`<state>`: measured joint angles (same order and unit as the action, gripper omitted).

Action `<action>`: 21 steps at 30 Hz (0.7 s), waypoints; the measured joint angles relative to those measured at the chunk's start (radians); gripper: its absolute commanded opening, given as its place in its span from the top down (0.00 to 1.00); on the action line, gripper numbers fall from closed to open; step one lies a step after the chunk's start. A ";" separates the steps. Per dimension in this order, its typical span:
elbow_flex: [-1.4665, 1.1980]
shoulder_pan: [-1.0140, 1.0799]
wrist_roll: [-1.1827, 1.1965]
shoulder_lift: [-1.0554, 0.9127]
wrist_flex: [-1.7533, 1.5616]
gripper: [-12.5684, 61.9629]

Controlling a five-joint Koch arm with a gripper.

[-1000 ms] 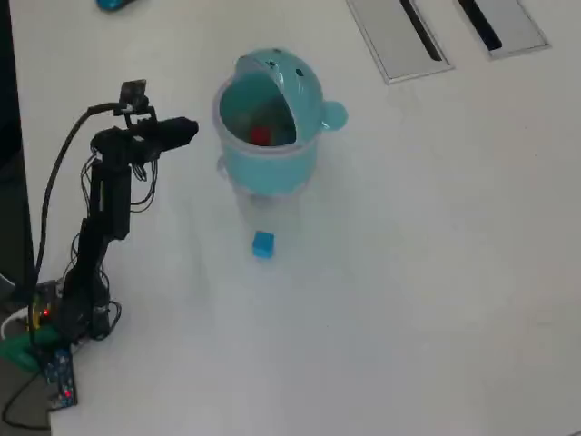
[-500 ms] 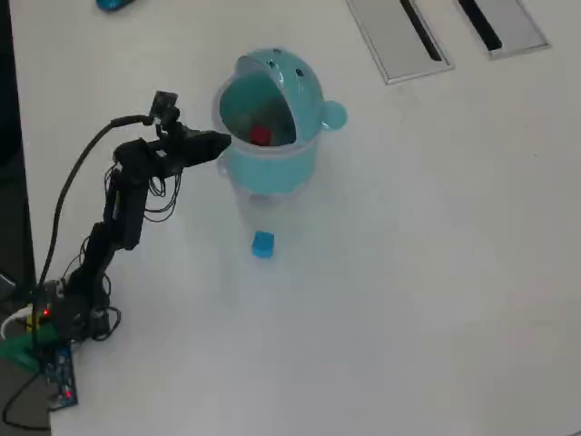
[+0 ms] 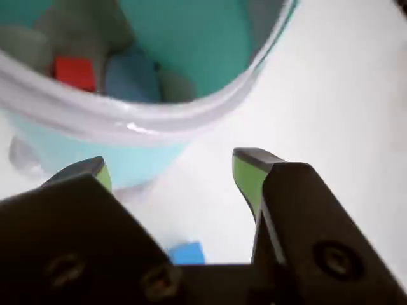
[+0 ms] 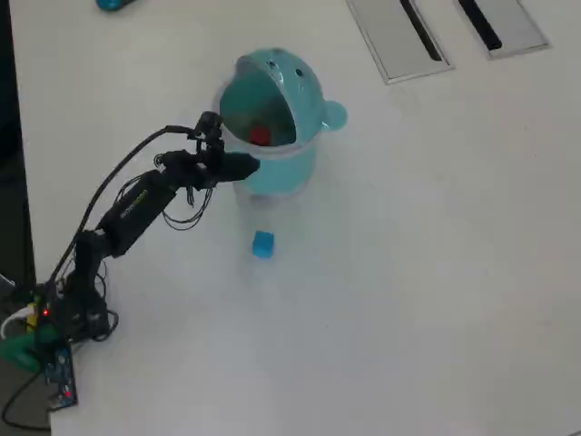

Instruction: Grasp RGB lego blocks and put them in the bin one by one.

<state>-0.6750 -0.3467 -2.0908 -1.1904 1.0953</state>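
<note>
Since arm stretched: gripper (image 4: 252,165) (empty) beside bin (image 4: 304,100)

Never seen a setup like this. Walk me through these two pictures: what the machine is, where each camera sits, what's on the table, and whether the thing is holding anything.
The machine is a small hobby robot arm bolted near the table's edge, ending in a two-fingered claw.

One picture is taken from above, looking down on the white table. The other comes from a camera riding on the arm's wrist, so the claw fills its lower part.

On the table stands a teal bin with a domed lid. A red block lies inside it. A blue block sits on the table in front of the bin. Two grey slotted panels are set into the far side.

The claw is open with green-padded fingers apart, and holds nothing. It hangs beside the bin's rim.
</note>
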 measured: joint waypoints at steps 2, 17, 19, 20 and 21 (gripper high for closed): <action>-0.040 0.012 0.000 -0.012 -0.017 0.36; -0.307 0.164 -0.146 -0.041 -0.017 0.36; -0.339 0.178 -0.146 -0.041 -0.017 0.36; -0.354 0.181 -0.146 -0.041 -0.017 0.36; -0.371 0.183 -0.146 -0.041 -0.017 0.36</action>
<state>-1.0462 -0.1641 -2.2365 -1.2318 1.0784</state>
